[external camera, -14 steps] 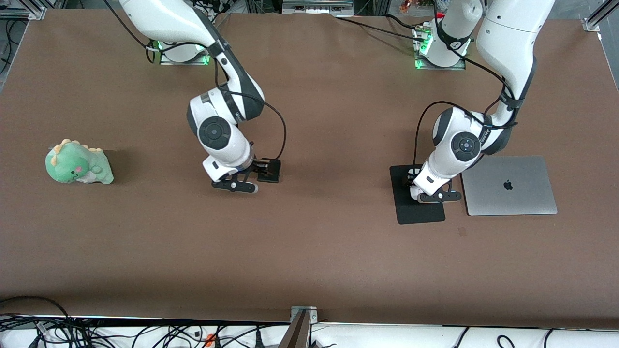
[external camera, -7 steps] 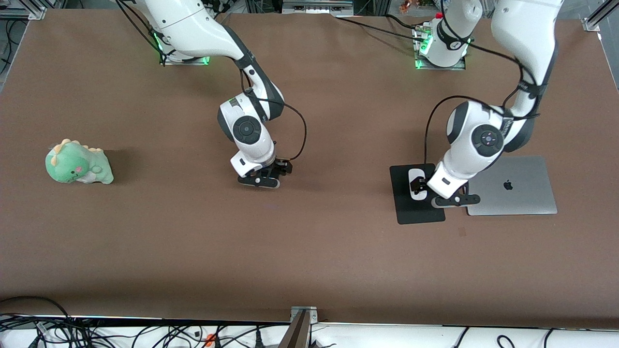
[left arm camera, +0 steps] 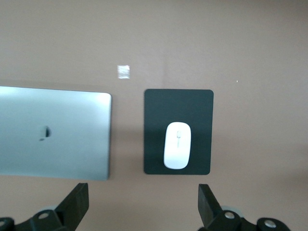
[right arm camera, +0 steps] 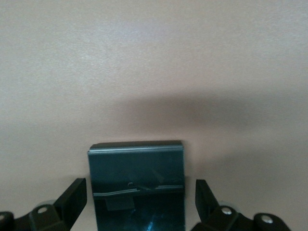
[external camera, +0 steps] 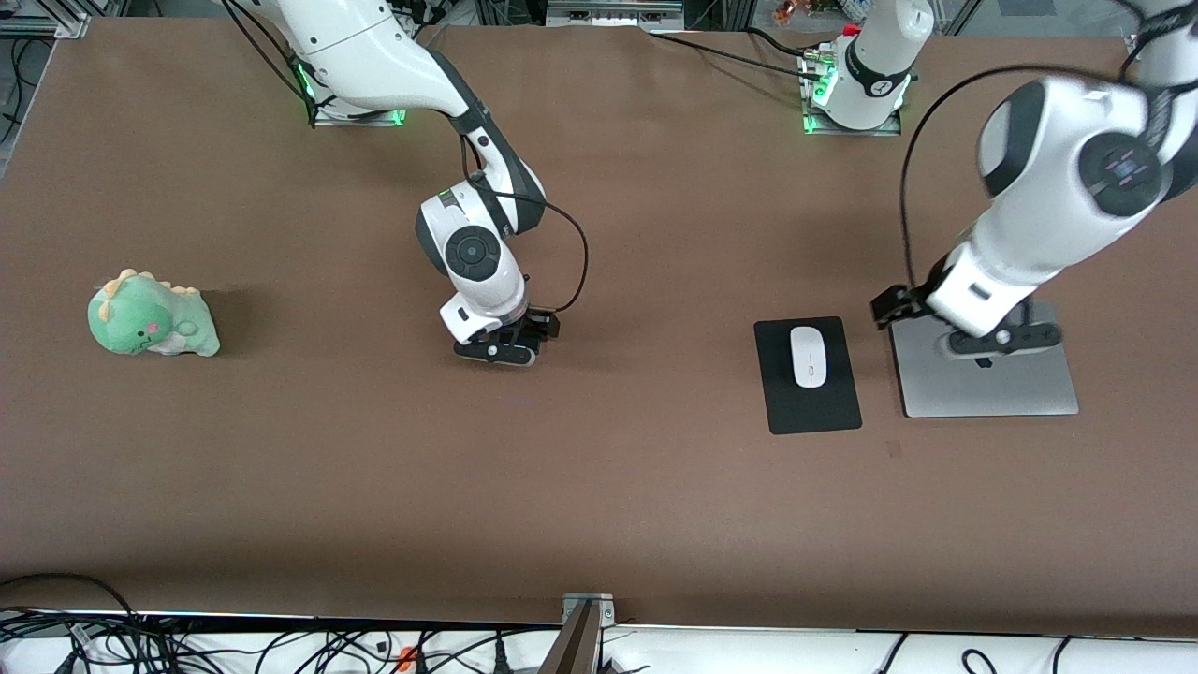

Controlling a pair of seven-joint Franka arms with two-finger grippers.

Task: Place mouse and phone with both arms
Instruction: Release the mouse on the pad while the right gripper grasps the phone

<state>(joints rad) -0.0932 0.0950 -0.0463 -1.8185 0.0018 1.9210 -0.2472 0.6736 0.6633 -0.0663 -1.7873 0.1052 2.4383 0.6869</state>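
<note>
Your left gripper (external camera: 908, 314) hangs wide open over the laptop (external camera: 992, 388); the mouse (external camera: 808, 356) rests on the mouse pad (external camera: 807, 412). Your right gripper (external camera: 524, 337), low over mid-table, straddles the phone (right arm camera: 137, 185) with fingers spread, apparently not pinching. Lift carelessly and a finger may drag it.

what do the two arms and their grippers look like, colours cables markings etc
Both arms are glossy white, rounded segments with black joint bands and round dark caps on the wrists. Thin black cables loop loosely along each one. The bases glow green. The left gripper and right gripper are matte black with two flat fingers and small silver screws. No sleeves or coverings.
</note>
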